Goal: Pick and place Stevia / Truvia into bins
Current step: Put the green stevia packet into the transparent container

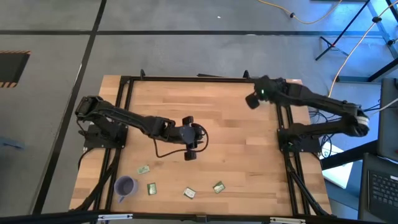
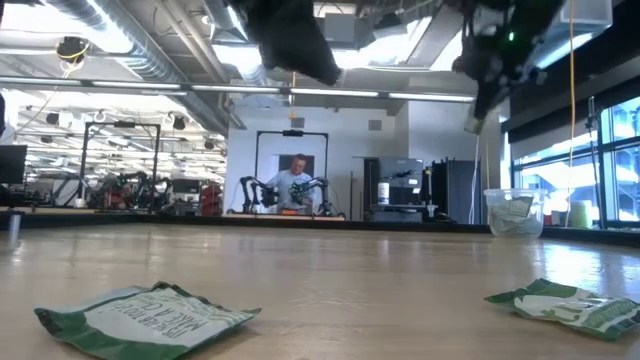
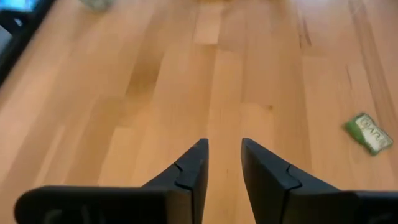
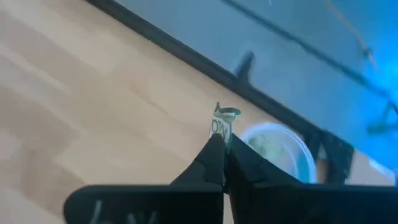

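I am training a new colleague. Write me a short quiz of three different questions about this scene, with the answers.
1. True or false: the right gripper is shut on a sachet.
2. How many sachets lie on the table in the high view? A) two B) four C) six
3. Fill in: the purple cup stands near the table's front ____ corner, seen from above.

Key: 1. True; the sachet sticks up from the pinched fingers, near the translucent cup. 2. B. 3. Left.
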You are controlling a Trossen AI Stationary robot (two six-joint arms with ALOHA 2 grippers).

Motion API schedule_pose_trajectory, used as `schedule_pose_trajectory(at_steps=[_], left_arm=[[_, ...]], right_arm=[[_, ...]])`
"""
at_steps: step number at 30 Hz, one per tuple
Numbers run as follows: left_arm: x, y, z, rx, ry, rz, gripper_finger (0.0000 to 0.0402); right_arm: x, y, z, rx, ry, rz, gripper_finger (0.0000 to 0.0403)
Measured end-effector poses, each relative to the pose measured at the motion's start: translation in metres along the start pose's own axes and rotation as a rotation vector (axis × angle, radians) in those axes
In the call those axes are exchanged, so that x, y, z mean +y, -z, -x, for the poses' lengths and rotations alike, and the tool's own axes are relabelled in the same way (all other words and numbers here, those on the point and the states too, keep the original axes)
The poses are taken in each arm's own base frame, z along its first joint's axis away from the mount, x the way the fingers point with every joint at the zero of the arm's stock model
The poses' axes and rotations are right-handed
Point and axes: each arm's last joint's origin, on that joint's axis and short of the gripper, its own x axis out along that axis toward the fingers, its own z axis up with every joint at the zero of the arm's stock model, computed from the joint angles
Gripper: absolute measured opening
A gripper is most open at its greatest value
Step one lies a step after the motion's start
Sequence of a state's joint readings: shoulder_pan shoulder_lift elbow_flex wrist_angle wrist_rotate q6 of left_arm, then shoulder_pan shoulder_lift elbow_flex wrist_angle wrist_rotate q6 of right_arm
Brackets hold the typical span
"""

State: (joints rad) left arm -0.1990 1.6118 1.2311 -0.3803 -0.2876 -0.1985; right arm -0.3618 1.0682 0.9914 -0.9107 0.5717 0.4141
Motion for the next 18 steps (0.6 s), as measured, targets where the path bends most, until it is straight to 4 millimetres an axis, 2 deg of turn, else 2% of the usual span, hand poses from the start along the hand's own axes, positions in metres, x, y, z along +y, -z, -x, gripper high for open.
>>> schedule_pose_trajectory(at_steps=[7, 18], left_arm=[[0.001, 0.007, -0.005, 0.021, 0.014, 0.026, 0.0090], [0.000, 0.007, -0.004, 0.022, 0.016, 0.024, 0.0088]], right_arm=[[-0.034, -0.006, -0.046, 0.204, 0.020, -0.061, 0.0001], [-0.044, -0.002, -0.096, 0.409, 0.097, -0.079, 0.0005]])
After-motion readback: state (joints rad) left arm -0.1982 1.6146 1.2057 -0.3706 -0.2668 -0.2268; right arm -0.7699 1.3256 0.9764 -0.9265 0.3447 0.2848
